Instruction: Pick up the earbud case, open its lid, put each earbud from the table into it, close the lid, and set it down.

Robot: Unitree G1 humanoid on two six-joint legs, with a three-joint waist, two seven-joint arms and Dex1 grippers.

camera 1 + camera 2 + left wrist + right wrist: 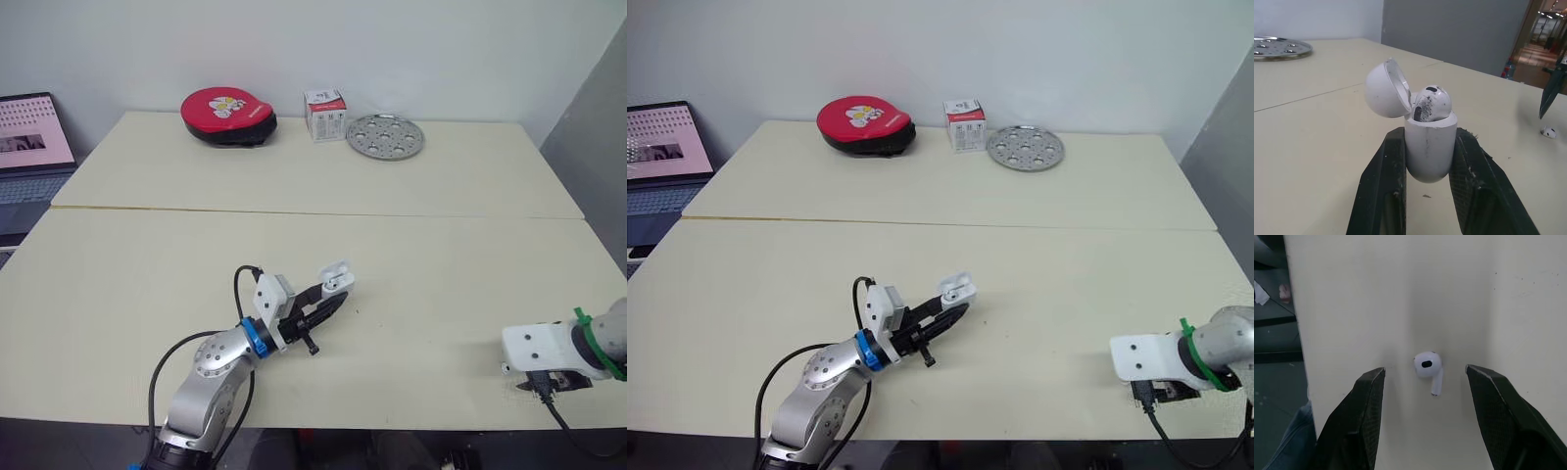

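One earbud (1432, 103) seated – left claw (331, 297) clamps open-lidded case (1430, 154) | right claw (1425, 371) spread astride loose earbud (1427, 365)

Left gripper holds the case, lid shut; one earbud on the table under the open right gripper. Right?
No: the lid is open, per the left wrist view. The left gripper does hold the case, and one earbud lies on the table under the open right gripper.
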